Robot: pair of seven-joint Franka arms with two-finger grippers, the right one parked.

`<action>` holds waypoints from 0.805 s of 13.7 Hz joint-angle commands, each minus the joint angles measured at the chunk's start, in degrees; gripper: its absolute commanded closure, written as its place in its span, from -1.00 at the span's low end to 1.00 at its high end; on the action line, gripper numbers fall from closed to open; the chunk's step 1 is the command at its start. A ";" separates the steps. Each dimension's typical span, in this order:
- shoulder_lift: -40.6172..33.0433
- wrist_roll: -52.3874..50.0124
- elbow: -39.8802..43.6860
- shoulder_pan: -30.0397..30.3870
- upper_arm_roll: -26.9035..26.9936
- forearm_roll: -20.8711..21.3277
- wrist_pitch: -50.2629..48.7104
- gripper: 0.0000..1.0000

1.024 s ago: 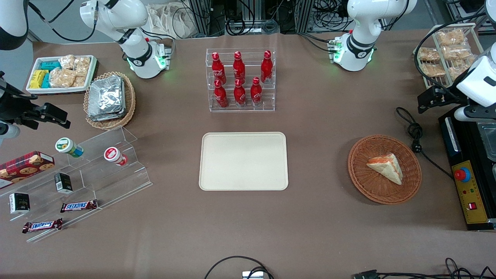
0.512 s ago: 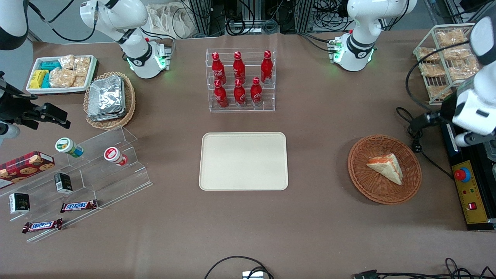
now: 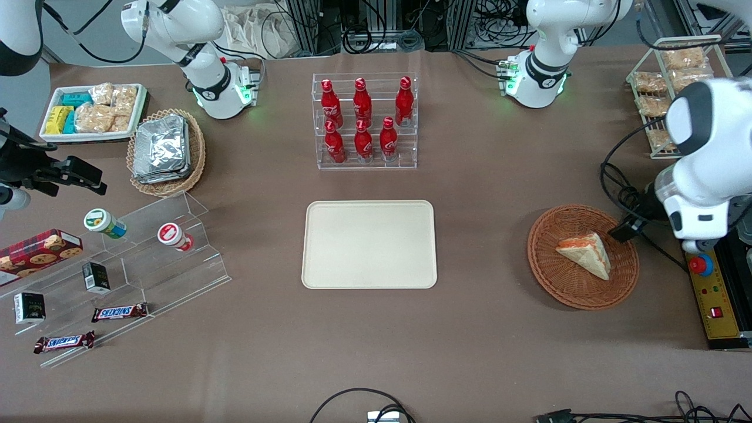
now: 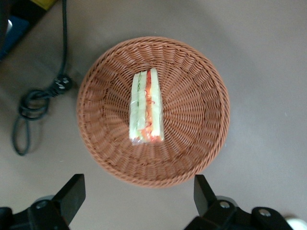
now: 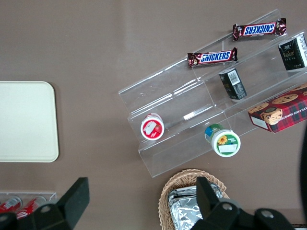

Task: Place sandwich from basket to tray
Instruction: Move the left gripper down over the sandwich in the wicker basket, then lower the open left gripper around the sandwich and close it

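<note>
Still in the basket, the sandwich well below the wide-open pincer, untouched.

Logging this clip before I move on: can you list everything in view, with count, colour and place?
sandwich: 1, tan with orange-red filling, in the basket
basket: 1, reddish-brown wicker, toward the working arm's end
tray: 1, cream, mid-table
cola bottles: 6, red, in a clear rack farther from the camera than the tray
foil packets: stack, silver, in a lighter wicker basket
white tray of snacks: 1, beside the foil basket
Snickers bars: 2, brown, on the clear stepped stand
wire rack of bagged snacks: 1, at the working arm's end
gripper: open, above the basket's edge
</note>
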 commanded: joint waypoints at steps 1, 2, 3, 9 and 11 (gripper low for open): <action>0.32 -4.48 -7.62 -0.32 1.57 -0.61 9.59 -1.00; 0.58 -4.49 -9.90 -0.32 2.45 -0.52 12.49 -1.00; 0.84 -4.49 -11.84 -0.32 3.16 -0.52 15.56 -1.00; 4.88 -4.66 -14.23 -0.85 3.25 -0.70 22.62 -1.00; 6.64 -4.66 -14.32 -0.85 3.25 -0.70 25.42 -1.00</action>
